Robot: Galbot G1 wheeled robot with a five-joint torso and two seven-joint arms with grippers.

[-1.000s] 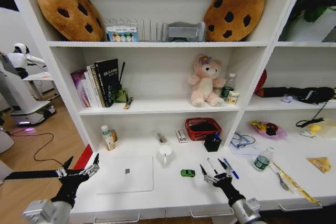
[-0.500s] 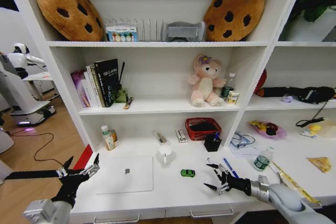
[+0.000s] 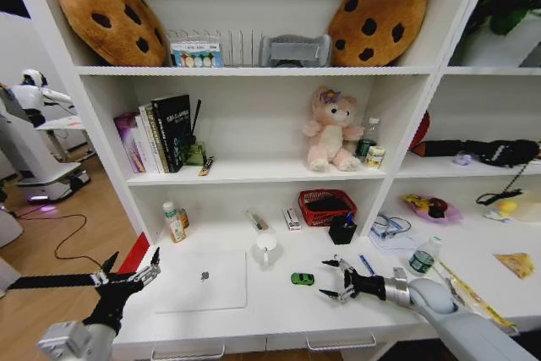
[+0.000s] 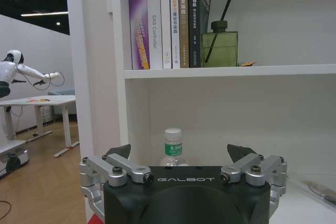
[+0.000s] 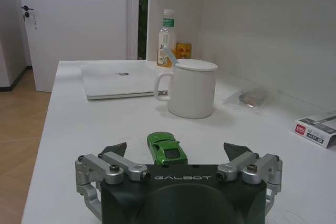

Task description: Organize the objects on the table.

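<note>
Right pincer [image 3: 333, 279] (GALBOT) swung twd green car [image 3: 302, 278].

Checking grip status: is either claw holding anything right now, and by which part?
Nothing is held. The right claw is open beside the green toy car; the left claw is open too.

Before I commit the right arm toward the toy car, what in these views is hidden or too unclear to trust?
- Blue pen, head view: the right gripper and its arm cover most of it.
- Green toy car, right wrist view: its near end is cut off behind the gripper body.
- Clear bottle, left wrist view: the left gripper hides its lower half; label too small to read.
- Red basket, head view: contents too dark to identify.
</note>
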